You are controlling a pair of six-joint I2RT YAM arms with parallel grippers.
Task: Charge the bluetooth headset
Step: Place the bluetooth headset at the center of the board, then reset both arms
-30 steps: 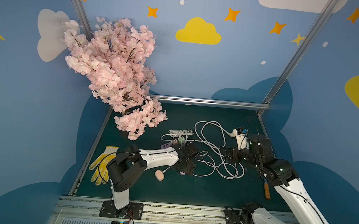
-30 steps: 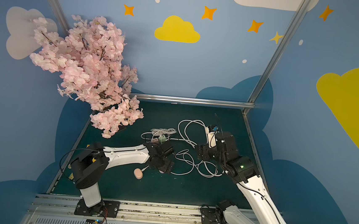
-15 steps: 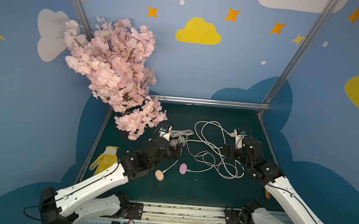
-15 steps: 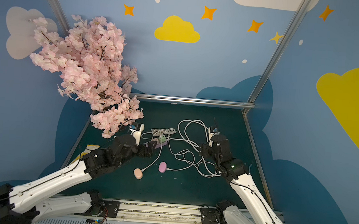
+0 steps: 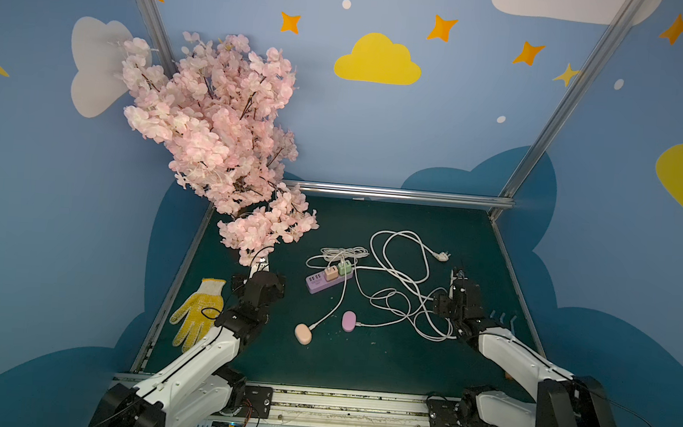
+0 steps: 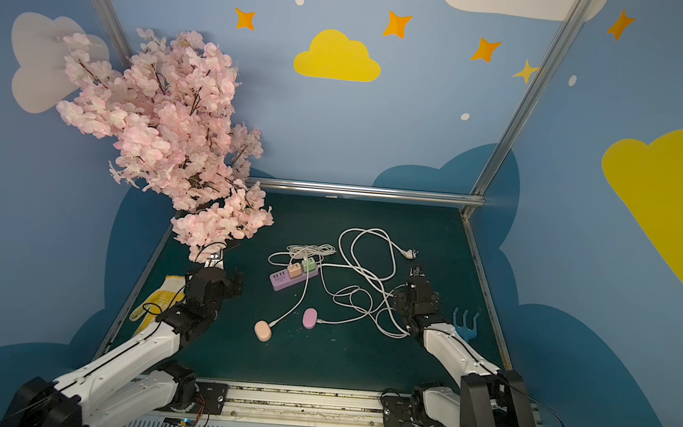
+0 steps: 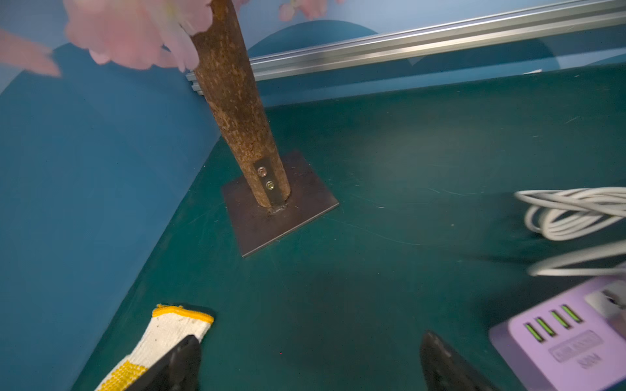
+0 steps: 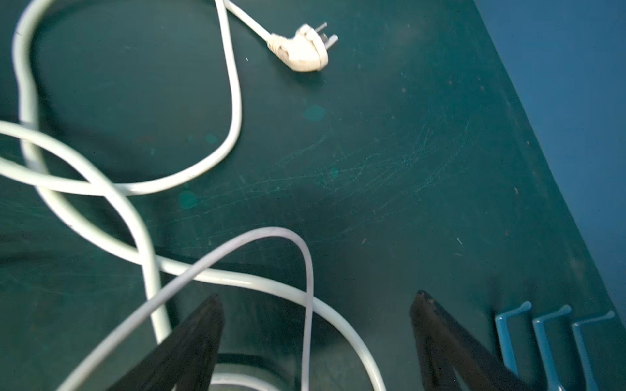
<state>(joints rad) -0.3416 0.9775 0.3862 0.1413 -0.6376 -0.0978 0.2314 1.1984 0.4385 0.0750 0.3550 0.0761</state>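
In both top views a lilac oval bluetooth headset case (image 5: 349, 321) (image 6: 310, 318) lies mid-table with a thin white cable at its right end. A peach case (image 5: 303, 333) lies beside it, cabled to the purple power strip (image 5: 328, 279) (image 7: 562, 345), which carries two chargers. My left gripper (image 5: 260, 277) (image 7: 310, 342) stands open and empty, left of the strip, facing the tree trunk (image 7: 240, 111). My right gripper (image 5: 456, 298) (image 8: 317, 296) is open above loops of white cord (image 8: 135, 220), gripping nothing.
A yellow-and-white glove (image 5: 198, 316) (image 7: 162, 338) lies by my left finger. The pink blossom tree (image 5: 220, 138) overhangs the back left on a metal base plate (image 7: 281, 210). The cord's plug (image 8: 303, 50) lies loose. A blue hand rake (image 6: 464, 322) (image 8: 542, 338) lies right of my right gripper.
My left gripper has pulled away from the middle to the left, toward the tree trunk, uncovering the lilac case. My right arm has drawn back a little; its gripper stays over the cord.
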